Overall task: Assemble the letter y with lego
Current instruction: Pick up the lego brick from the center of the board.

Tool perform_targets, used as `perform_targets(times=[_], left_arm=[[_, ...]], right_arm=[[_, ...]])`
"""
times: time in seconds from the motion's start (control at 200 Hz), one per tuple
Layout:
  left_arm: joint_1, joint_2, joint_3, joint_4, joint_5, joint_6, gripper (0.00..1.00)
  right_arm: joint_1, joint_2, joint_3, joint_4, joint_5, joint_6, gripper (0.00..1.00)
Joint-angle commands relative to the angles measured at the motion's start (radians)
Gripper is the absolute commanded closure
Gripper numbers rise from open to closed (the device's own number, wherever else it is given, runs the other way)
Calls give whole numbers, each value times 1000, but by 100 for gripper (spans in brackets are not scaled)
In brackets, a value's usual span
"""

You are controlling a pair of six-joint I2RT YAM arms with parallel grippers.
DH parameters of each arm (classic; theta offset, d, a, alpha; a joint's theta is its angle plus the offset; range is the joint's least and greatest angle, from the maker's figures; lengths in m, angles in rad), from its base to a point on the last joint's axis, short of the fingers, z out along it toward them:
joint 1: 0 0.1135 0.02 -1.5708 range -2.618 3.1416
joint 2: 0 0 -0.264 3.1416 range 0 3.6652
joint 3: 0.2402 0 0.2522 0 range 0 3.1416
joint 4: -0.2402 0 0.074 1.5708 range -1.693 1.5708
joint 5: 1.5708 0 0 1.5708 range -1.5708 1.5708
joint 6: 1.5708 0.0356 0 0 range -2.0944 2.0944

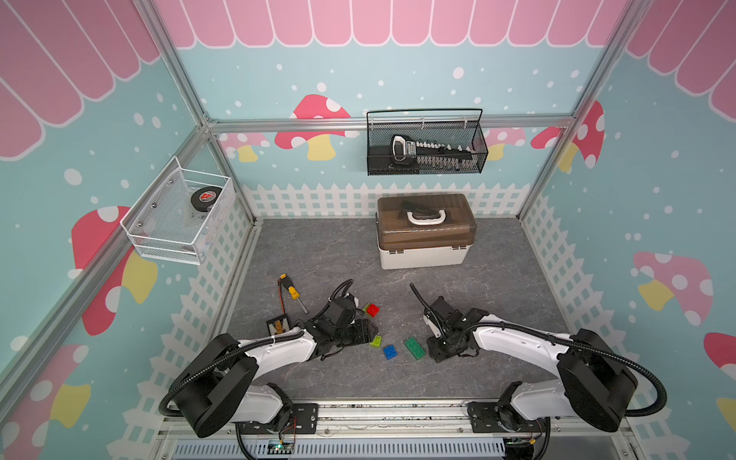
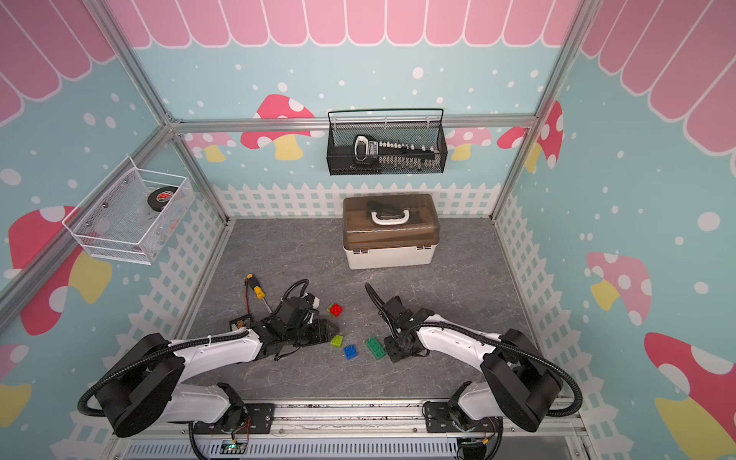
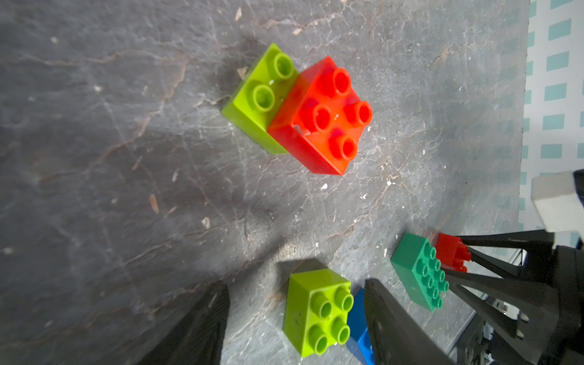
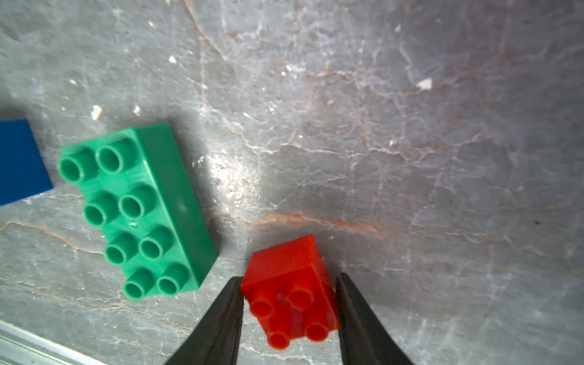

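Low in the middle of both top views, the lego point(image 1: 389, 352) lies scattered on the grey desk point(image 1: 318, 255) between the two arms. The letter y does not exist as a shape yet. Only one red brick point(image 3: 322, 113) sits pressed half over a lime brick point(image 3: 256, 101), probably the start of the stem.

At the bottom of the right wrist view, the right claw point(image 4: 290, 278) is closing around a loose red brick point(image 4: 289, 300), studs up, with one jaw beside each smooth side. Whether that brick rests on the desk or hangs just above it, I cannot tell. Gripping the flanks leaves the studs and underside free for pressing onto another piece. Just left of it in that frame lies the long dark green brick point(image 4: 139, 208), with the blue brick point(image 4: 19, 161) at the left edge.

The left claw point(image 3: 295, 284) stands spread at the bottom of its wrist view. Its jaws flank a second lime brick point(image 3: 317, 311) without touching it, seemingly lined up for a grasp. A yellow-handled screwdriver point(image 1: 292, 292) lies apart, left of the bricks, and plays no part in the job.
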Motion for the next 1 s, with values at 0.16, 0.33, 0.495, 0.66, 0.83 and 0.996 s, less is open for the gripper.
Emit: perform_targets(times=[0.16,0.33,0.495,0.66,0.83,0.996], left_arm=[[-4,18,-1,2,-15,-23,30],[-4,29,0,10,-10,-27,30],[-4,24,-5,7,-16,-26,31],[-4,20,-6,7,-18,-25,31],[-3,27,3,8,-13,-24,31],[-3,31,5,14,-9,-24,31]], right_arm=[[32,9,36,-48,32,-6,60],[47,38,57,-59,60,-15,56],[48,52,64,-60,56,-22,63],[51,63,69,-63,60,-25,75],[54,33,123,-101,97,-42,81],[55,32,211,-102,62,-78,83]])
